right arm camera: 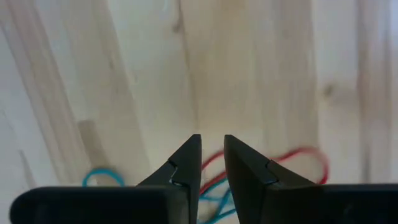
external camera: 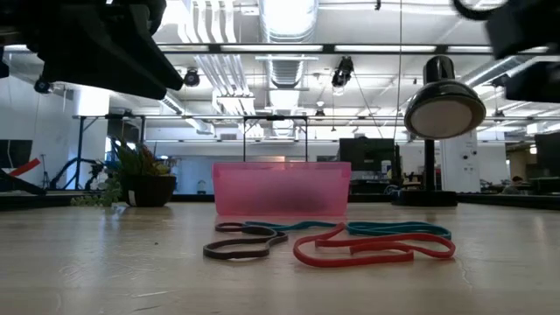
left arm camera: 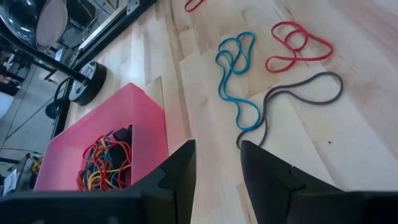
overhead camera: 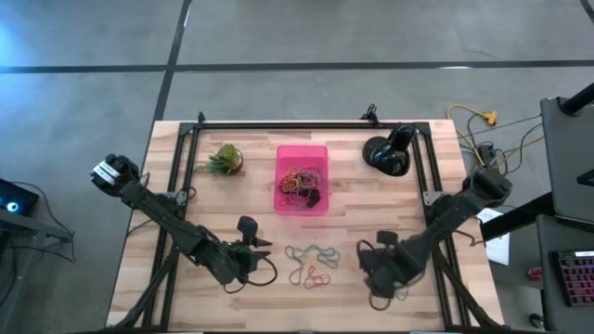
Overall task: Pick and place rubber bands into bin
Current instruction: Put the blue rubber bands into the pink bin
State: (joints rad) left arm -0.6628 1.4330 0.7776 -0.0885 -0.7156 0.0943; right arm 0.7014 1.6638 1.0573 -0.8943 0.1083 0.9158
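The pink bin (overhead camera: 302,190) sits at the table's far middle with a tangle of rubber bands (overhead camera: 299,181) inside; it also shows in the left wrist view as the bin (left arm camera: 143,118). Loose bands lie on the wood nearer me: a blue one (left arm camera: 239,81), a red one (left arm camera: 298,46) and a grey one (left arm camera: 305,93), seen from table height as the loose bands (external camera: 350,245). My left gripper (overhead camera: 252,237) hovers left of them, slightly open (left arm camera: 217,165). My right gripper (overhead camera: 368,262) hovers at their right, narrowly open (right arm camera: 212,149), with red and blue bands on the wood beyond its fingers.
A small potted plant (overhead camera: 223,160) stands left of the bin, and a black desk lamp (overhead camera: 385,153) stands to its right. A black frame rail (overhead camera: 306,123) runs along the far edge. Bare wood lies around the loose bands.
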